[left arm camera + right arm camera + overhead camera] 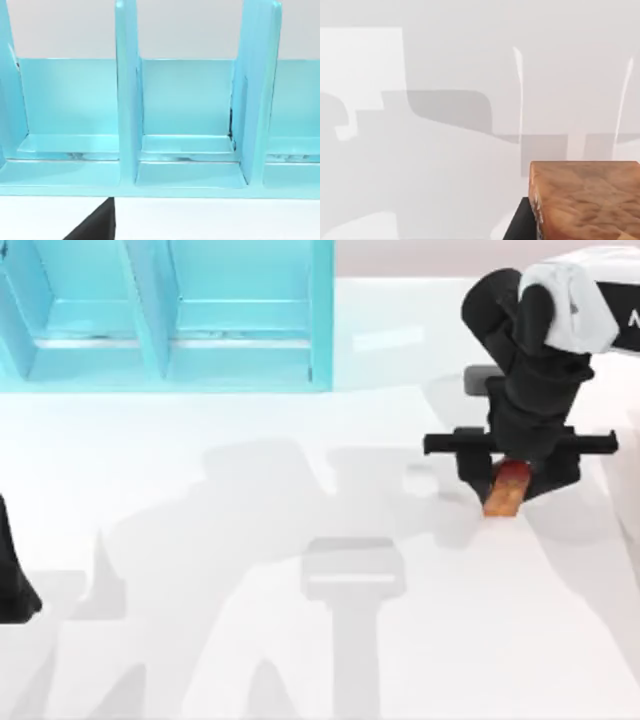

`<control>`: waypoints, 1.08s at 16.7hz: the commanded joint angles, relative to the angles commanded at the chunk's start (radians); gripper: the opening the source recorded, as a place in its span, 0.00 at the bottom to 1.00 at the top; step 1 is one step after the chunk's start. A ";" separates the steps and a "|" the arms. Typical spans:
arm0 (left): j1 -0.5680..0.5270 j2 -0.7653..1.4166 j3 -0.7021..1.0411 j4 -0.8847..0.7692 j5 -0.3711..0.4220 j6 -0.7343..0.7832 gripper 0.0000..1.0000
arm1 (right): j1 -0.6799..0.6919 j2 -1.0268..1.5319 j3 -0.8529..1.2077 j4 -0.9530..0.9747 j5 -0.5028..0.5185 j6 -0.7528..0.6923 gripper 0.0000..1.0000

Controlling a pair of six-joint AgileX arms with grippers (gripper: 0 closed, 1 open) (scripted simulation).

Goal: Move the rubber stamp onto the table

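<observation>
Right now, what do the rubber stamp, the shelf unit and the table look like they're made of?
The rubber stamp, in the right claw, looks like wood: its orange-brown block shows grain in the right wrist view, with a glossy red knob, perhaps plastic. The shelf unit appears to be smooth teal plastic or painted board, with a light sheen. The table is a white glossy surface, maybe laminate, showing soft reflections.

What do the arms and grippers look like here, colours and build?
Right arm: white shell over black segments, with a partial white letter mark on the black segment next to the shell. Right gripper: black, with a wide flat crossbar and two short black fingers. Left arm: a plain black part at the table's left edge.
</observation>
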 joint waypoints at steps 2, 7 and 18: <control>0.000 0.000 0.000 0.000 0.000 0.000 1.00 | 0.001 0.011 -0.020 0.035 0.000 0.001 0.00; 0.000 0.000 0.000 0.000 0.000 0.000 1.00 | 0.001 0.014 -0.024 0.039 0.001 0.001 0.08; 0.000 0.000 0.000 0.000 0.000 0.000 1.00 | 0.001 0.014 -0.024 0.039 0.001 0.001 0.90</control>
